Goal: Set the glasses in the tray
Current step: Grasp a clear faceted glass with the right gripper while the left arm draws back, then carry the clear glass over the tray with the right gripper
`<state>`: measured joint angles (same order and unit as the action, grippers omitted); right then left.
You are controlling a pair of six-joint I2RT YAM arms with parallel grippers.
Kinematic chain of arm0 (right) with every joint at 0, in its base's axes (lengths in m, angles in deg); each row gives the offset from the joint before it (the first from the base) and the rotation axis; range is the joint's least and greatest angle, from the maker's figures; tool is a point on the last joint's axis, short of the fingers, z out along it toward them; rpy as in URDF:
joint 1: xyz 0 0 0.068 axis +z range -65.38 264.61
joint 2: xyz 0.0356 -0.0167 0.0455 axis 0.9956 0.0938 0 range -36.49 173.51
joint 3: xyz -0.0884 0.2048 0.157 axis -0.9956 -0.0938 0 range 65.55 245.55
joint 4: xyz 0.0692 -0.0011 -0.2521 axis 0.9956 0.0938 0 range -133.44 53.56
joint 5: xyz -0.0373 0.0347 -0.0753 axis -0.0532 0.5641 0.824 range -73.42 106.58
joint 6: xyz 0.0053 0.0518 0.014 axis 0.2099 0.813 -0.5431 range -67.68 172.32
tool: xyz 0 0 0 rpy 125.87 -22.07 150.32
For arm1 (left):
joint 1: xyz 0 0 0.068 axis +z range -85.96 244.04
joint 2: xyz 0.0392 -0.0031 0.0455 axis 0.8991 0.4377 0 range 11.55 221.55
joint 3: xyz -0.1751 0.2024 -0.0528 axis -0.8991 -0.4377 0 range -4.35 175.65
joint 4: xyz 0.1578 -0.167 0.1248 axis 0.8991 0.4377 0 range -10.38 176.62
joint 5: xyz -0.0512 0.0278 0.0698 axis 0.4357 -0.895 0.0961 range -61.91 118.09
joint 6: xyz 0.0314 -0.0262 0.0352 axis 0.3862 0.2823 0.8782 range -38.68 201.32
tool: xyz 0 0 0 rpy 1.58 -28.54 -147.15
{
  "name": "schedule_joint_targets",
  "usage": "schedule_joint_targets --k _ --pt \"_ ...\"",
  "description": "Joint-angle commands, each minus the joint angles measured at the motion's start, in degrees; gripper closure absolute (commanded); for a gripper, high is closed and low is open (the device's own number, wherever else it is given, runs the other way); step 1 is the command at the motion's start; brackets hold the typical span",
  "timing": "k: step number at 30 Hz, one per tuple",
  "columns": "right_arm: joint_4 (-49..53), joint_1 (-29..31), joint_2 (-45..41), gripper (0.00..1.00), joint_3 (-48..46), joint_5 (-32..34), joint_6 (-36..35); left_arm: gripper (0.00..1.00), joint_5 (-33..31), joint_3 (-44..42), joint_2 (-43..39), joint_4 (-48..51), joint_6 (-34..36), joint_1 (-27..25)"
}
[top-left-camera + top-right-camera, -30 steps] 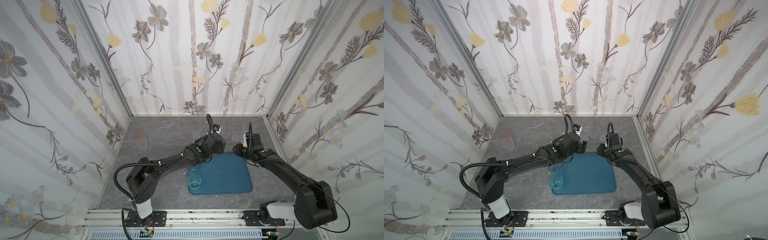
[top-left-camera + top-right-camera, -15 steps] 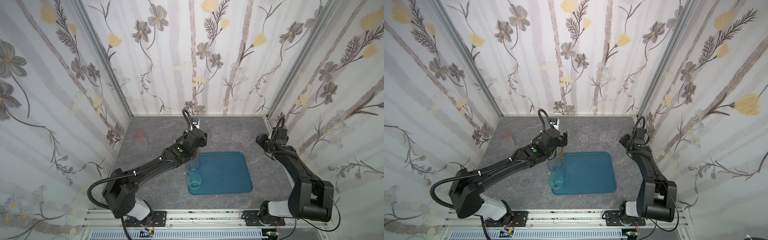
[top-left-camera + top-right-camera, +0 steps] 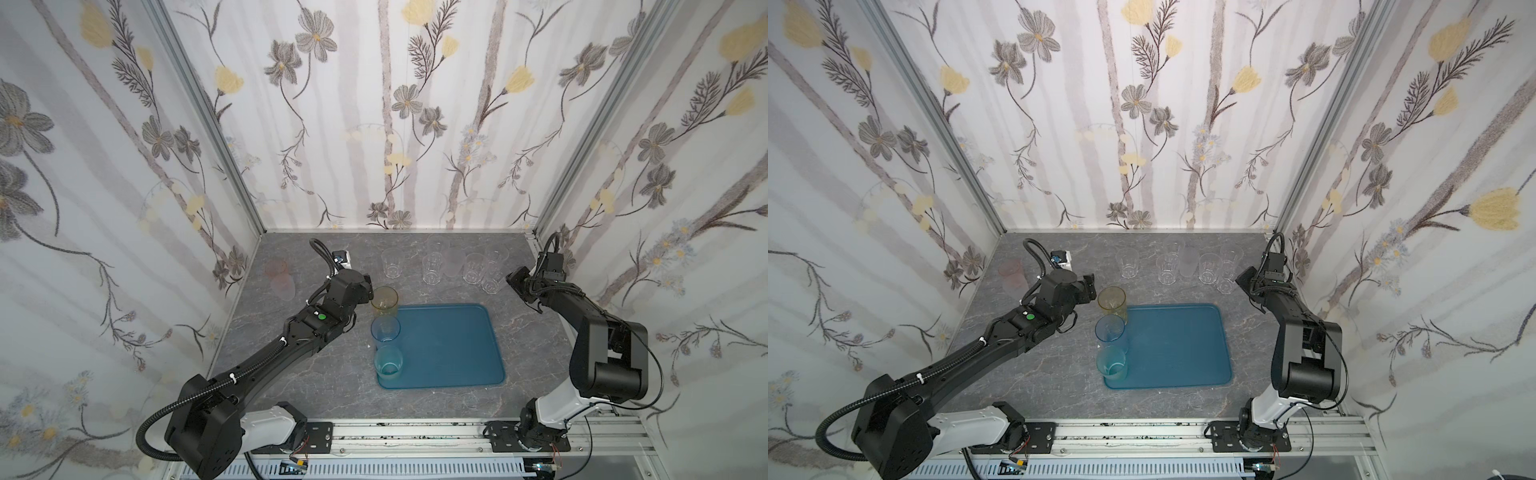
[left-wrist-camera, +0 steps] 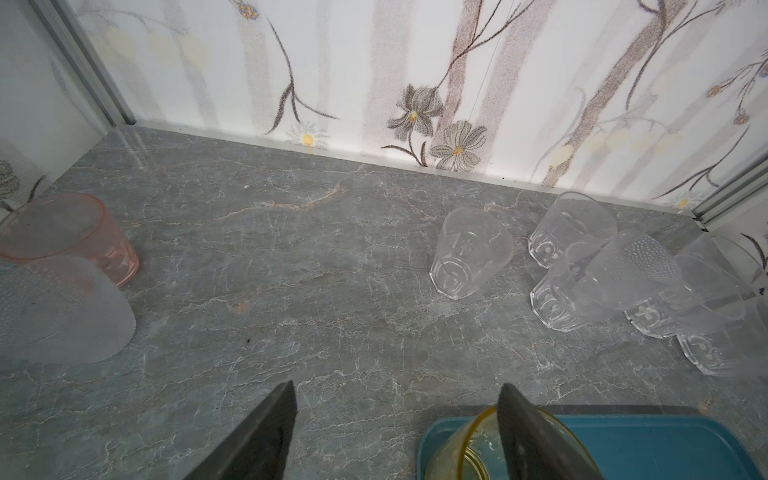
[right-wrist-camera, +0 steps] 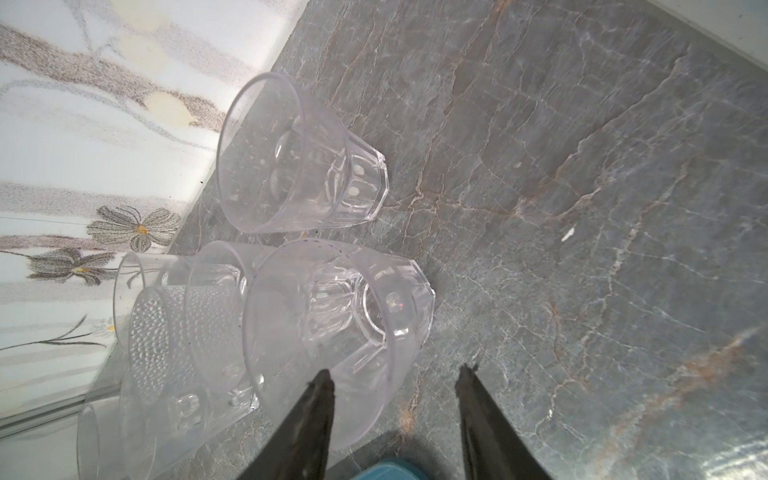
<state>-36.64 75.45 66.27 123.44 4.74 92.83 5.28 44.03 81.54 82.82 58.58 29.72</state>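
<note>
Look: the tray is seen as a flat teal-blue rectangle with rounded corners and a low rim
Place: it is laid on the grey marbled table, toward the front in both top views
In the tray: three glasses are stood upright along its left edge, with the amber-yellow glass at the far corner, the light blue glass in the middle and the teal glass at the near corner
Behind the tray: the clear faceted tumblers and a frosted dimpled tumbler are clustered on the table
Far left: the pink glass and a second frosted tumbler are set just beside each other, well apart from the tray
Left arm: the left gripper is spread wide over bare table; one finger is seen across the amber-yellow rim, and contact cannot be told
Right arm: the right gripper is parted partway and nothing is clamped; one finger overlaps the rim of the nearest clear tumbler
</note>
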Motion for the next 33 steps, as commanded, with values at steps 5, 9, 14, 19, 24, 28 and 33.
schedule_joint_targets --k 5,9,14,19,24,28,33 --pt "-4.0 0.0 4.2 0.56 1.7 -1.3 2.3 0.21 2.2 -4.0 -1.7 -2.1 -3.0 1.1" --pt "-4.4 0.1 4.2 0.62 0.7 -1.1 2.2 0.21 2.5 -5.6 -2.2 -2.6 -3.5 1.6" --pt "-5.0 0.0 4.6 0.76 -0.1 -0.6 1.8 0.21 3.4 -6.7 -1.5 -3.3 -3.9 2.0" --pt "-4.4 0.3 4.1 0.85 -0.3 0.0 1.0 0.21 3.4 -7.3 -2.1 -3.6 -3.7 2.2" --pt "-2.7 0.9 1.7 0.91 -0.6 2.0 -0.4 0.21 3.3 -8.0 -2.5 -4.0 -3.6 2.7" --pt "-0.9 1.5 -1.2 0.93 -1.4 3.7 -1.3 0.21 3.3 -8.4 -2.4 -4.3 -3.4 2.9" --pt "3.7 3.9 -7.1 0.94 -1.6 6.2 -3.7 0.21 3.1 -8.8 -2.8 -4.6 -3.0 3.5"
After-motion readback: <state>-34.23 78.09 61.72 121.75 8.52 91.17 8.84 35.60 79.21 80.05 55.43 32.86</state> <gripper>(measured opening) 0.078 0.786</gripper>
